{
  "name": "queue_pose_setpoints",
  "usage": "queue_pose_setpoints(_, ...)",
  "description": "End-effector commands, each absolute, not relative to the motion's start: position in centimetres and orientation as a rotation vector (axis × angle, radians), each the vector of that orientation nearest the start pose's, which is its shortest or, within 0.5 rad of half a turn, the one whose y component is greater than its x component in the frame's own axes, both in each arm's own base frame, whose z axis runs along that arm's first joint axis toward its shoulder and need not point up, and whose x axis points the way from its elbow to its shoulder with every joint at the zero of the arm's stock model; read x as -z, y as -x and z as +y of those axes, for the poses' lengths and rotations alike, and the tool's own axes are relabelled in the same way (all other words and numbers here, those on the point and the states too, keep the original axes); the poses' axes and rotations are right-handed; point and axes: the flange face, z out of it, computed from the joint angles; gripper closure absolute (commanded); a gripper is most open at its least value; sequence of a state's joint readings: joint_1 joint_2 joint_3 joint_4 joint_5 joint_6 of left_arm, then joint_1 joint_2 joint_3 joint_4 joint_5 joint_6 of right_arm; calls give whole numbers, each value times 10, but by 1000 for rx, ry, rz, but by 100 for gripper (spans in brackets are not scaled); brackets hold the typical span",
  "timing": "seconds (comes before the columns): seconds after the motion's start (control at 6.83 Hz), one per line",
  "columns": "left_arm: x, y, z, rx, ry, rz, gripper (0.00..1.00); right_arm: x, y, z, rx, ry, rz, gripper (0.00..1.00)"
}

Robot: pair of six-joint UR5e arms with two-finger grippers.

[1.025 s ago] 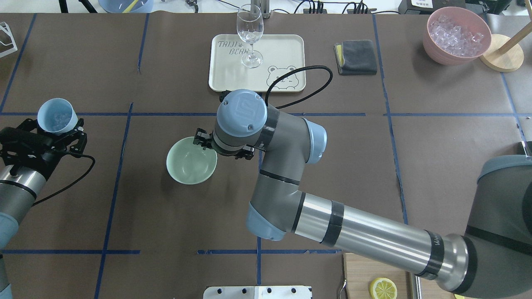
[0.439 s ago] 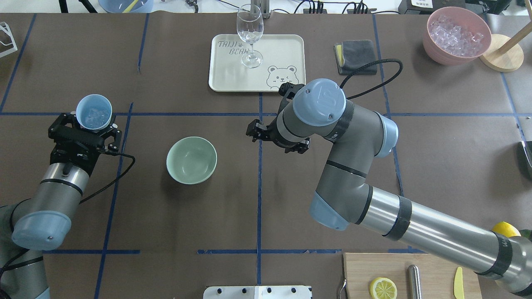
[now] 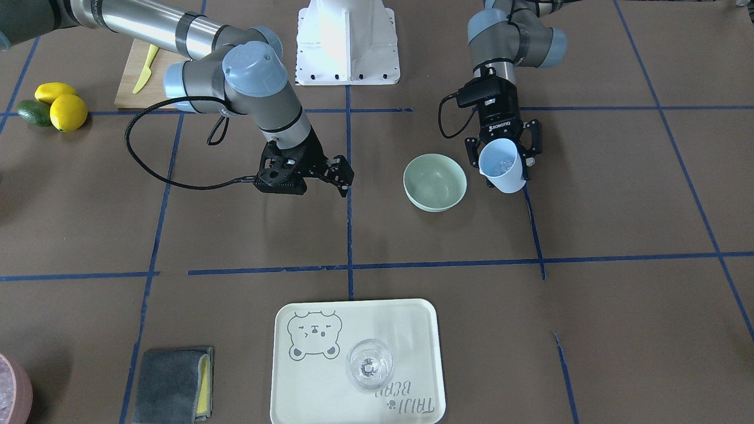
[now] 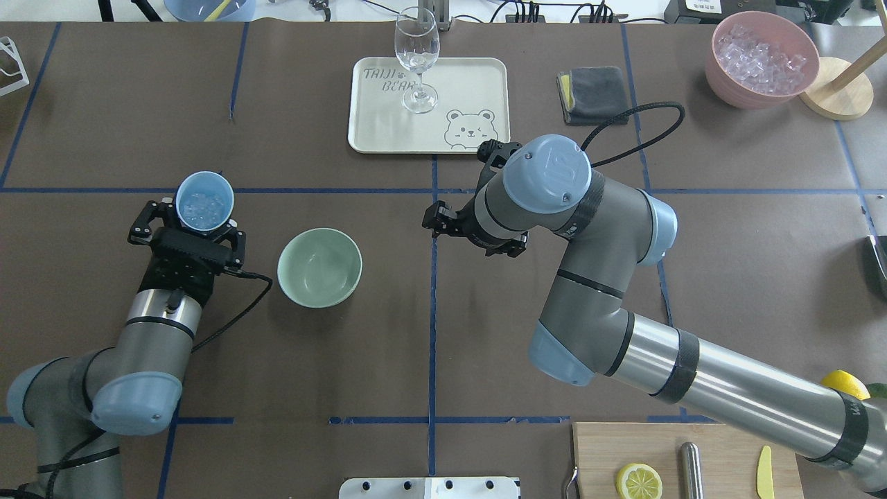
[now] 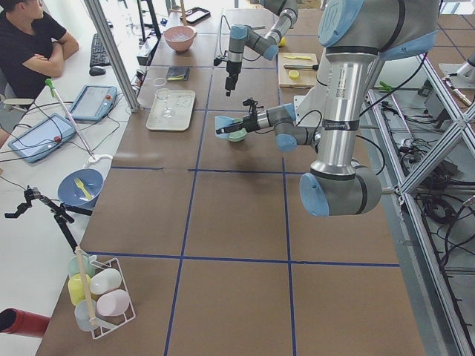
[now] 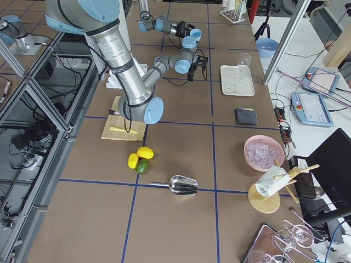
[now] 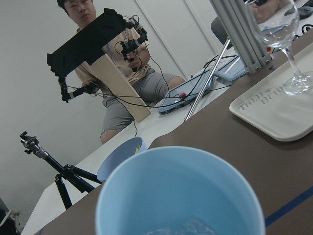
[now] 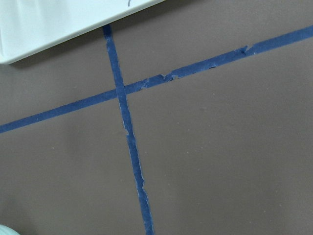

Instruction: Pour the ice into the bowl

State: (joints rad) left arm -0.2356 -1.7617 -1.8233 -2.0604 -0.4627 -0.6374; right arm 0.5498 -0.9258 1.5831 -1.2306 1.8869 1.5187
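Note:
The pale mint-green bowl (image 4: 319,267) stands empty on the brown table, also in the front view (image 3: 435,181). My left gripper (image 4: 201,213) is shut on a light-blue cup (image 4: 204,201), held upright just left of the bowl and apart from it. Clear ice cubes (image 4: 202,206) lie in the cup's bottom and show in the left wrist view (image 7: 186,227). My right gripper (image 3: 341,176) is open and empty, low over the table on the bowl's other side. Its wrist view shows only blue tape, a corner of the cream tray and a sliver of the bowl (image 8: 5,230).
A cream tray (image 4: 478,83) with a wine glass (image 4: 416,59) lies beyond the bowl. A grey cloth (image 4: 594,95) and a pink bowl of ice (image 4: 761,59) are at the far right. A cutting board (image 4: 603,457) with a lemon slice (image 4: 638,480) is at the near edge.
My left arm has carried the cup to the right, close to the mint bowl. My right gripper has drawn back to the right, away from the bowl's rim. The bowl has stayed put.

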Motion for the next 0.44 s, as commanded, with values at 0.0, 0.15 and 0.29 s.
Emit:
queue_pose_setpoints(0.0,-342,-481,-335,-251,-1315,-70,100,-234,535,-447,-288,-22,-1038,0)
queue_pose_setpoints(0.15,-347,-483,-336,-325,-1322,-164,100,-233,534,-445,-275,-28,-1041,0)
queue_pose_setpoints(0.29,-345,-481,-336,-409,-1322,-240,100,-231,533,-445,-273,-30,-1045,0)
